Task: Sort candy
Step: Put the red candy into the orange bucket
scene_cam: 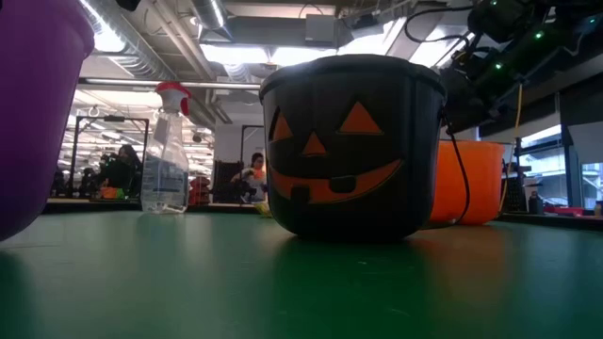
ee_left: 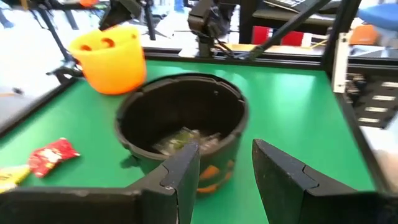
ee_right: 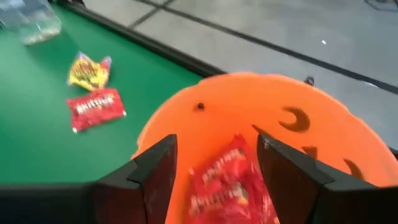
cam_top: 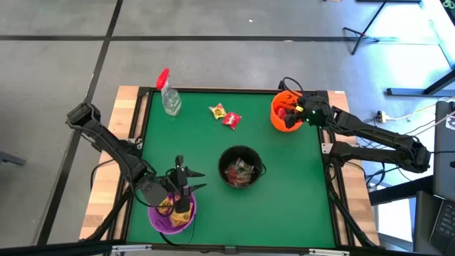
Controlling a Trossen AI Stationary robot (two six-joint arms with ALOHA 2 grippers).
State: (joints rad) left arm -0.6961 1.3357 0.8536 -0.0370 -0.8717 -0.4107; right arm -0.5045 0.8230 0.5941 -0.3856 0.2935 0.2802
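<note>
While left end effector [cam_top: 186, 186] hangs spread above purple bucket [cam_top: 158, 219], right end effector [ee_right: 214, 163] spread over orange bucket [ee_right: 323, 134], apparently empty

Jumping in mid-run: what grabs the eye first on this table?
Three pumpkin buckets stand out: the black bucket mid-table, the orange bucket at the far right with the open right gripper above red candy inside, and the purple bucket near left under the open left gripper. One red packet and one yellow packet lie loose beside a spray bottle.
</note>
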